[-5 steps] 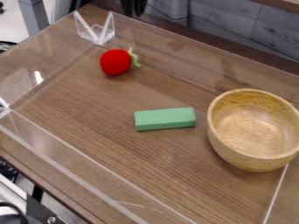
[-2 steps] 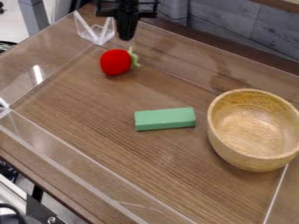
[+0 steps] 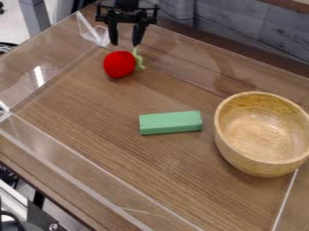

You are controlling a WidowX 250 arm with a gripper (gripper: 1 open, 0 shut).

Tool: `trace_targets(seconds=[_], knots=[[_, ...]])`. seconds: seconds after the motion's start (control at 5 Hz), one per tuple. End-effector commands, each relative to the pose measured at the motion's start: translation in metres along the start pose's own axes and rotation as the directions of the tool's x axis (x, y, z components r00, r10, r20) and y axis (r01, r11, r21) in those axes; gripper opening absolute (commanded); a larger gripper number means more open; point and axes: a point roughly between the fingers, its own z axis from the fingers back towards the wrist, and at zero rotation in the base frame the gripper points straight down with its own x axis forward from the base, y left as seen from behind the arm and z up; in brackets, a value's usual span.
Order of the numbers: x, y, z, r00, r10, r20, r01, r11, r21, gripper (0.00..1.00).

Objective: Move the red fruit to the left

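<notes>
The red fruit (image 3: pixel 118 63) is a small round bright red toy with a green leafy bit on its right side. It rests on the wooden table near the back left. My gripper (image 3: pixel 128 39) hangs just above and slightly behind the fruit, pointing down. Its two dark fingers stand apart and open, with nothing between them. The fingertips are a short way above the fruit and do not touch it.
A green rectangular block (image 3: pixel 169 122) lies in the middle of the table. A wooden bowl (image 3: pixel 263 133) stands at the right. Clear acrylic walls (image 3: pixel 94 29) ring the tabletop, with a corner close behind the gripper.
The gripper came into view from the top and dropped toward the fruit. Its fingers were together a moment ago and now stand apart. The fruit, block and bowl have not moved.
</notes>
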Motion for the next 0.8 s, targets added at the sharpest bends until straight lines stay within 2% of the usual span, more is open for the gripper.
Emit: trace_targets(seconds=[0.0, 0.2, 0.4, 0.6], knots=[[0.002, 0.013, 0.034, 0.996, 0.070, 0.058, -0.068, 0.997, -0.041, 1.00], [-0.004, 0.023, 0.047, 0.991, 0.124, 0.053, -0.121, 0.991, -0.056, 1.00], [-0.011, 0.019, 0.059, 0.991, 0.123, 0.056, -0.120, 0.991, -0.066, 1.00], [-0.015, 0.015, 0.062, 0.991, 0.122, 0.055, -0.118, 0.991, -0.060, 1.00]])
